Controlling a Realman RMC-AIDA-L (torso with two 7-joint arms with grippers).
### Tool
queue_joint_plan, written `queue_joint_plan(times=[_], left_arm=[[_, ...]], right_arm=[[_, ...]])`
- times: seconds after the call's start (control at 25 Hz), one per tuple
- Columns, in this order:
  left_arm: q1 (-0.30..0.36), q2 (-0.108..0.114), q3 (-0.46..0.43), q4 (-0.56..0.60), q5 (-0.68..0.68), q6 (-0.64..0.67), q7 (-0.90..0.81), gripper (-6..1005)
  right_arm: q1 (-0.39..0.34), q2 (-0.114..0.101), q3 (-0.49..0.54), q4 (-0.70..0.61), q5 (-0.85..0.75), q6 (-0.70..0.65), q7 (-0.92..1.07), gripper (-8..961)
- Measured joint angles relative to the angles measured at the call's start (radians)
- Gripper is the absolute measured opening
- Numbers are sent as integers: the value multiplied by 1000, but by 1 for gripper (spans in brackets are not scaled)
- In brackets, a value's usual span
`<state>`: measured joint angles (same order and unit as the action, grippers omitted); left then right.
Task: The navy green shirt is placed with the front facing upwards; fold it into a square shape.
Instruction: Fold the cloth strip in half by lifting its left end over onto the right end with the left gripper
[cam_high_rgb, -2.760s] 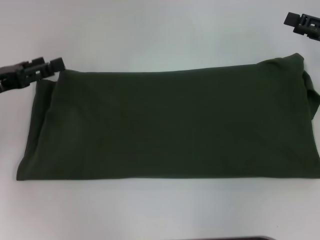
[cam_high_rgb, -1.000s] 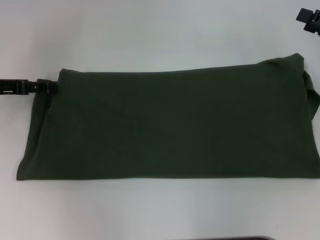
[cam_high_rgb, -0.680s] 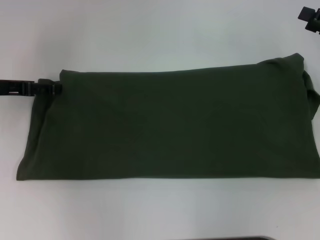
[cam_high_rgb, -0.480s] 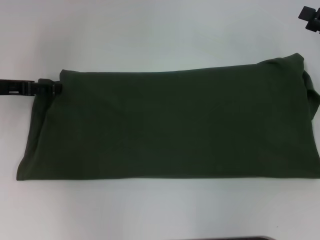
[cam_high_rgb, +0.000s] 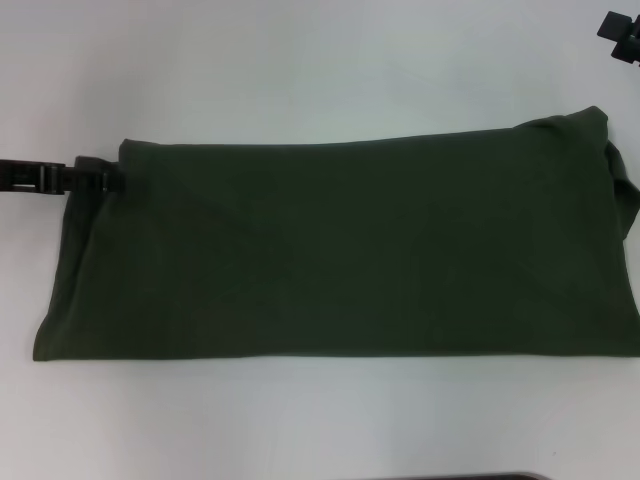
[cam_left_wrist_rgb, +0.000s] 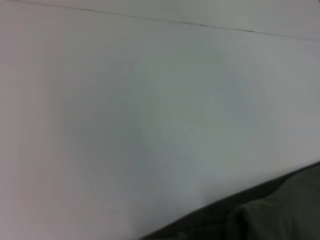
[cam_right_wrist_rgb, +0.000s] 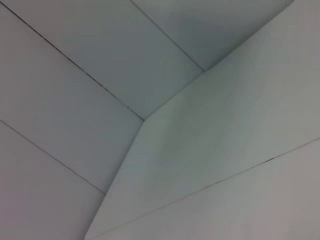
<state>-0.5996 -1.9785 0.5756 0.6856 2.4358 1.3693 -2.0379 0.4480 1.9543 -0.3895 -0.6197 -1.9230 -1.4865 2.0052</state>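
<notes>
The navy green shirt (cam_high_rgb: 340, 250) lies flat on the white table (cam_high_rgb: 300, 70), folded into a long dark olive band that runs out of view at the right. No lettering or collar shows. My left gripper (cam_high_rgb: 113, 181) reaches in low from the left and meets the shirt's far left corner. In the left wrist view only a bit of the shirt (cam_left_wrist_rgb: 280, 217) shows, beside bare table. My right gripper (cam_high_rgb: 620, 24) hangs at the far right, beyond the shirt and apart from it.
A rumpled sleeve fold (cam_high_rgb: 620, 180) sticks out at the shirt's right end. The right wrist view shows the table's edge (cam_right_wrist_rgb: 210, 95) with panelled floor past it. A dark strip (cam_high_rgb: 470, 477) runs along the near edge.
My left gripper has dropped from above the far left corner and slid right until it meets the shirt's edge. The right gripper has drawn back toward the far right. The shirt has not moved.
</notes>
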Motion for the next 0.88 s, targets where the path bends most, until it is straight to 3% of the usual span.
queue_joint_plan(times=[0.24, 0.88], left_arm=[[5, 12, -8, 16, -3, 43, -1, 886], [10, -1, 3, 20, 0, 15, 8, 886]], right_arm=[[0, 1, 1, 0, 1, 0, 2, 756], [-6, 6, 1, 0, 1, -10, 3, 756]])
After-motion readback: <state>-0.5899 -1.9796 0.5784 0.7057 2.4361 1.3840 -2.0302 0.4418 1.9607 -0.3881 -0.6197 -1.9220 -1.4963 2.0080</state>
